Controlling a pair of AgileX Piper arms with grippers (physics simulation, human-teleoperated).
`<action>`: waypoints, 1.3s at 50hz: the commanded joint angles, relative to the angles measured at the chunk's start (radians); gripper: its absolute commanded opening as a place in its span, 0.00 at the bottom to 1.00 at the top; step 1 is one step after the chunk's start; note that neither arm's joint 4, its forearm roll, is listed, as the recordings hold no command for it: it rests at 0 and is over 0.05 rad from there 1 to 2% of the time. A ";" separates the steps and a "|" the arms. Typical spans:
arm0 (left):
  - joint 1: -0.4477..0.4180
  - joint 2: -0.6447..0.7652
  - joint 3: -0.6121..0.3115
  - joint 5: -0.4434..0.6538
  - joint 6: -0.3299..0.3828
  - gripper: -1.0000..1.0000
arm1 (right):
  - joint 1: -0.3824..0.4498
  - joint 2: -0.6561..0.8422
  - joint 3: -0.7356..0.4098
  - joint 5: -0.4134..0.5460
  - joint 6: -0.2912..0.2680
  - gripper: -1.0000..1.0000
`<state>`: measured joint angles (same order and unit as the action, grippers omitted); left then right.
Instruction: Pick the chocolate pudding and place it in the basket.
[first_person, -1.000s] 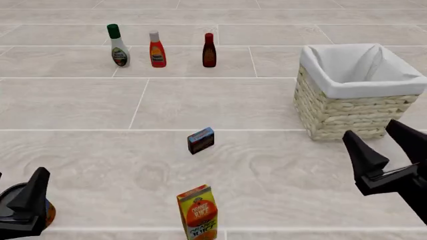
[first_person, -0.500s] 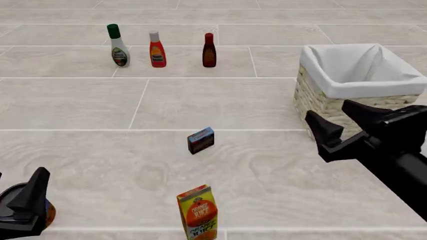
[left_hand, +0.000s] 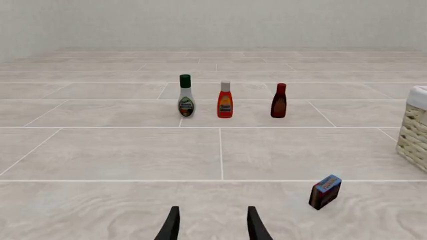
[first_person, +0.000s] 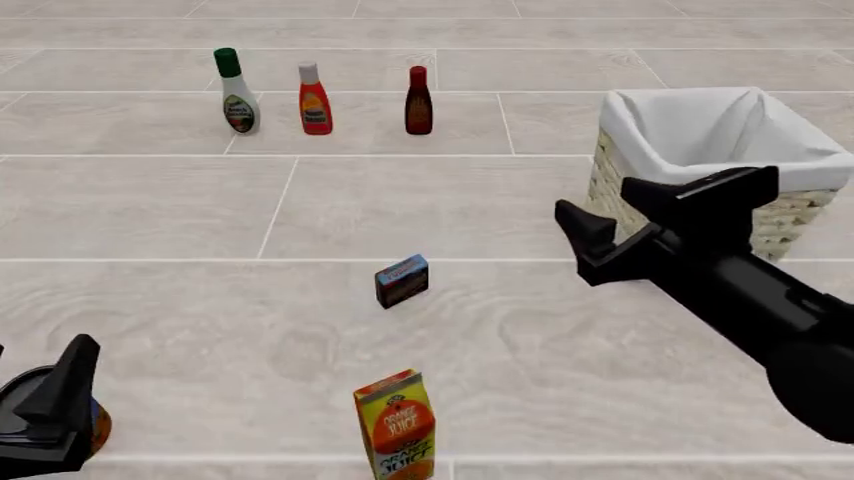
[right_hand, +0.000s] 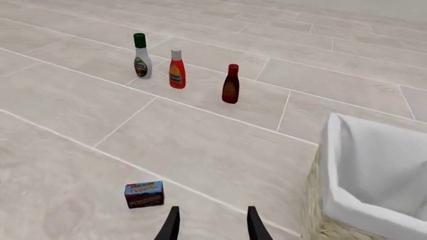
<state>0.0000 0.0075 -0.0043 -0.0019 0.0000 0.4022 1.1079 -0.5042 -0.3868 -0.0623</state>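
Note:
The chocolate pudding is a small dark carton with a blue top, lying on the floor near the middle. It also shows in the left wrist view and the right wrist view. The basket, pale wicker with a white liner, stands at the right, and shows in both wrist views. My right gripper is open and empty, raised in front of the basket's left side, to the right of the pudding. My left gripper is open and empty at the near left corner.
Three bottles stand in a row at the back: a white one with a green cap, a red one and a dark brown one. A taller orange juice carton stands at the near edge, in front of the pudding.
My right arm has swung forward and to the left, from the near right corner to in front of the basket. Its jaws stay open. The left arm and all objects have not moved.

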 joint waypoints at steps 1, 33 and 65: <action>0.000 0.000 0.000 0.000 0.000 1.00 | 0.035 0.083 -0.053 -0.016 -0.008 1.00; 0.000 0.000 0.000 0.000 0.000 1.00 | 0.078 0.320 -0.314 0.070 -0.022 1.00; 0.000 0.000 0.000 0.000 0.000 1.00 | 0.155 0.495 -0.550 0.214 -0.017 1.00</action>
<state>0.0000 0.0075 -0.0043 -0.0019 0.0000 0.5256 1.5509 -0.9839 -0.2207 -0.0757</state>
